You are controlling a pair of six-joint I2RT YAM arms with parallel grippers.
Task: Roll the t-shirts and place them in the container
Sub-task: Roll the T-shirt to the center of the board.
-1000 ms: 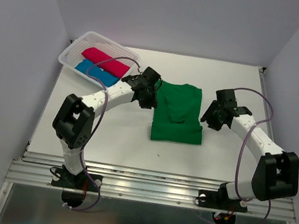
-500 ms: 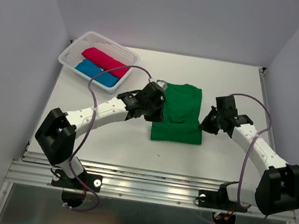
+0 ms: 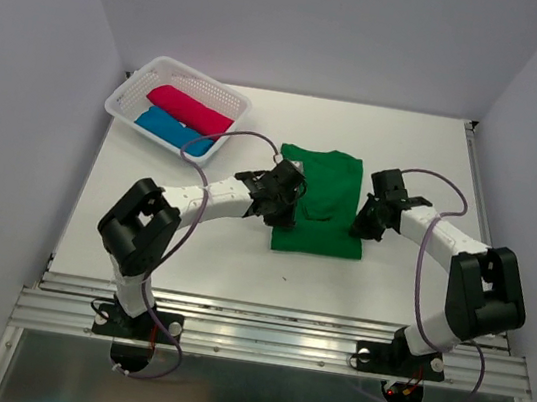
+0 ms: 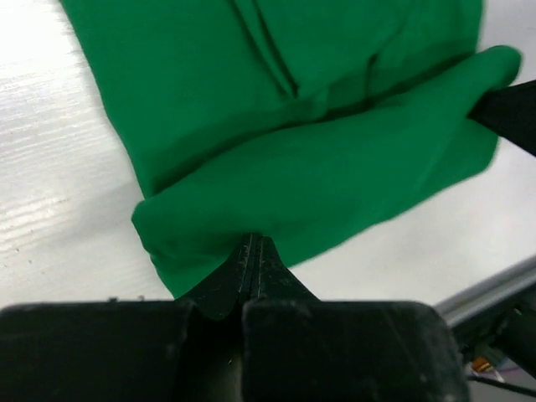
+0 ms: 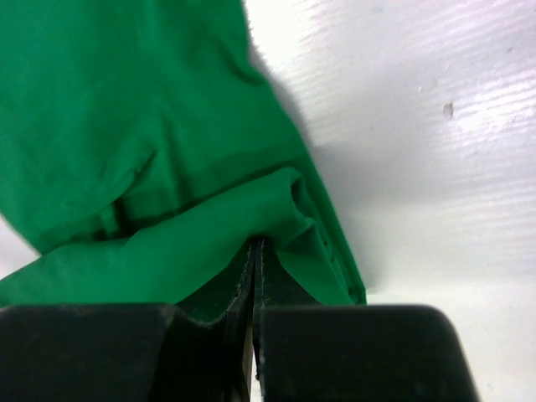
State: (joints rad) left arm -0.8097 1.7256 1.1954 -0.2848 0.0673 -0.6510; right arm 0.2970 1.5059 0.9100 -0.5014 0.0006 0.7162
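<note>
Left gripper (image 4: 253, 244) and right gripper (image 5: 255, 244) angled inward toward each other, jaws clamped tight on side edges of deep green cloth t-shirt (image 3: 325, 194).

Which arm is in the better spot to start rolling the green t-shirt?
Neither one wins; it likely takes both together. The left pincer is shut on the green t-shirt's left edge and the right pincer is shut on its right edge, so each holds one side.

My top view looks down on the whole table (image 3: 419, 143) from behind; both wrist views sit close over the green t-shirt (image 3: 317, 229).
</note>
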